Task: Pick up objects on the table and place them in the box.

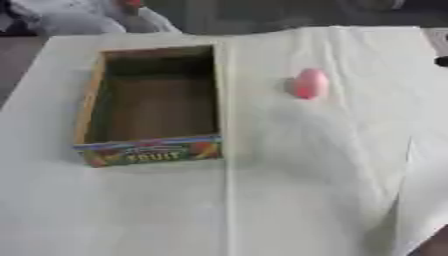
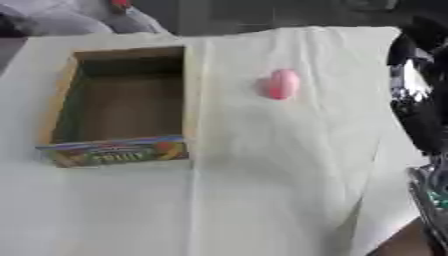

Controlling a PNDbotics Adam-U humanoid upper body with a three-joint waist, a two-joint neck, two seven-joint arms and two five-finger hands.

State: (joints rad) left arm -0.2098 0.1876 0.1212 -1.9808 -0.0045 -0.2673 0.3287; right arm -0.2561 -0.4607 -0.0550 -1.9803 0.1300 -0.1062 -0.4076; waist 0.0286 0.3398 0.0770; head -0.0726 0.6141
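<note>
A pink egg-shaped object (image 1: 310, 83) lies on the white cloth, to the right of the box and apart from it. The open wooden box (image 1: 153, 150) stands at the left, with a colourful "FRUIT" label on its near wall and nothing visible inside. My right arm (image 2: 420, 90), black and silver, hangs along the right edge of the right eye view, well right of the pink object. A blurred silver part of this arm shows at the lower right. It touches nothing. My left hand is in neither view.
The white cloth (image 1: 289, 200) covers the table and drops off at the right edge, with dark floor showing at the lower right corner. The table's far edge runs just behind the box.
</note>
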